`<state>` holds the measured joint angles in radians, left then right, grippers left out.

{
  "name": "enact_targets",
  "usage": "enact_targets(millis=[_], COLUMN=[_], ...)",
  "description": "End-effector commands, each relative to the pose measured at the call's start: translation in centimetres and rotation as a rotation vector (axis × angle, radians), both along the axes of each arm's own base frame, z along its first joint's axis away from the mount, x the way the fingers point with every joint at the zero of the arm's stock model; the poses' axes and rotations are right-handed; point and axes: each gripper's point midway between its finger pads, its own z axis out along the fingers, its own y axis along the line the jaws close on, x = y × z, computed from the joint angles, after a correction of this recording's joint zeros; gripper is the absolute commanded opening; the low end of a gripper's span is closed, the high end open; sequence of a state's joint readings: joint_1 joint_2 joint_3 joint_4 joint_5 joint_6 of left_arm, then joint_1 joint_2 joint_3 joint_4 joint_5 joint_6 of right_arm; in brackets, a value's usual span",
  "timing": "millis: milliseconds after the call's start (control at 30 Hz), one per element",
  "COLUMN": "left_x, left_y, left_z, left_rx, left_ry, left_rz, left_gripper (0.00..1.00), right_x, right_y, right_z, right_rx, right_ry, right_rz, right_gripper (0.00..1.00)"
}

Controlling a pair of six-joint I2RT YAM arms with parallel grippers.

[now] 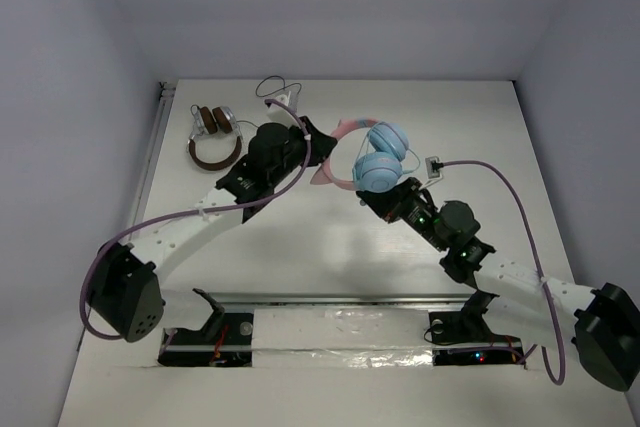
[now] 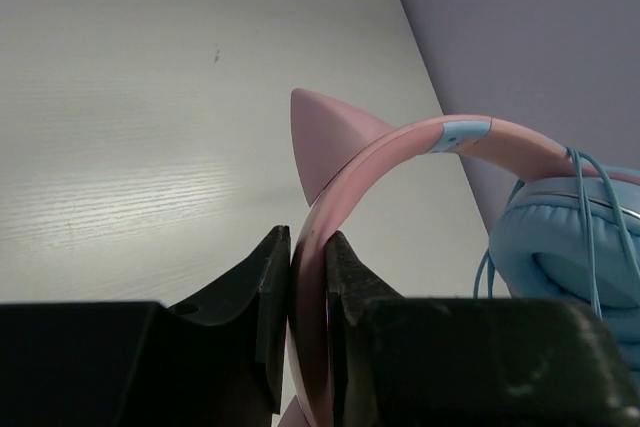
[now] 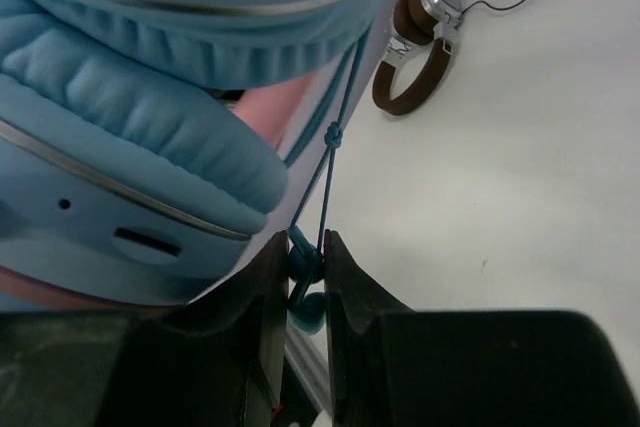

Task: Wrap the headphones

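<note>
The headphones (image 1: pixel 378 159) with pink cat-ear headband and light-blue ear cups are held between both arms above the table's middle back. My left gripper (image 1: pixel 307 143) is shut on the pink headband (image 2: pixel 318 247), one cat ear (image 2: pixel 325 137) standing above the jaws. My right gripper (image 1: pixel 372 197) is shut on the thin light-blue cable (image 3: pixel 306 265) just below the ear cups (image 3: pixel 130 137). The cable runs taut up from the jaws and round the cups; it also crosses a cup in the left wrist view (image 2: pixel 585 227).
Brown headphones with silver trim (image 1: pixel 213 134) and a black cable lie at the back left, also seen in the right wrist view (image 3: pixel 415 52). A small white connector box (image 1: pixel 434 164) hangs on the right arm's cable.
</note>
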<state>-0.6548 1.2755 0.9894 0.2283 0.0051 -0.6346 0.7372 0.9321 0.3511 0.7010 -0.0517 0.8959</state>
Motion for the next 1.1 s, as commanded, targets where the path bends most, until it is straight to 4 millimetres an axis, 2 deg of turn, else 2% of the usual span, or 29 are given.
enact_targets(millis=[0, 100, 300, 367, 433, 467, 500, 600, 633, 833, 1000, 1067], left_x=[2.8, 3.6, 4.2, 4.2, 4.6, 5.2, 5.4, 6.0, 6.0, 6.7, 6.8, 6.5], left_y=[0.7, 0.0, -0.3, 0.5, 2.1, 4.0, 4.8, 7.3, 7.5, 7.0, 6.0, 5.2], left_z=[10.0, 8.8, 7.0, 6.5, 5.3, 5.6, 5.1, 5.2, 5.3, 6.6, 5.7, 5.2], left_rx=[-0.314, -0.305, -0.280, -0.271, -0.251, -0.261, -0.255, -0.218, -0.213, -0.272, -0.321, -0.341], left_ry=[-0.224, -0.207, -0.204, -0.205, -0.188, -0.194, -0.187, -0.212, -0.217, -0.227, -0.200, -0.187], left_rz=[0.139, 0.135, 0.140, 0.159, 0.203, 0.242, 0.253, 0.342, 0.351, 0.351, 0.315, 0.294], left_gripper=[0.00, 0.00, 0.00, 0.00, 0.00, 0.00, 0.00, 0.00, 0.00, 0.00, 0.00, 0.00], right_x=[-2.3, -3.7, -5.1, -4.3, -3.8, -3.9, -4.1, -4.2, -4.3, -4.6, -4.7, -3.6], right_y=[1.6, 2.5, 3.3, 2.7, 2.4, 2.3, 2.2, 1.9, 1.9, 2.7, 3.8, 4.0], right_z=[1.1, 2.2, 3.0, 2.7, 2.3, 2.1, 1.9, 0.5, 0.1, -1.8, -1.8, -1.9], right_rx=[0.088, 0.095, 0.072, 0.068, 0.038, 0.039, 0.042, 0.028, 0.019, 0.015, -0.002, -0.008], right_ry=[0.019, -0.023, -0.086, -0.072, -0.051, -0.043, -0.039, 0.000, 0.011, 0.076, 0.073, 0.081], right_rz=[0.149, 0.251, 0.345, 0.283, 0.250, 0.245, 0.247, 0.241, 0.246, 0.293, 0.297, 0.257], right_gripper=[0.02, 0.02, 0.02, 0.01, 0.00, 0.00, 0.00, 0.00, 0.00, 0.01, 0.02, 0.04])
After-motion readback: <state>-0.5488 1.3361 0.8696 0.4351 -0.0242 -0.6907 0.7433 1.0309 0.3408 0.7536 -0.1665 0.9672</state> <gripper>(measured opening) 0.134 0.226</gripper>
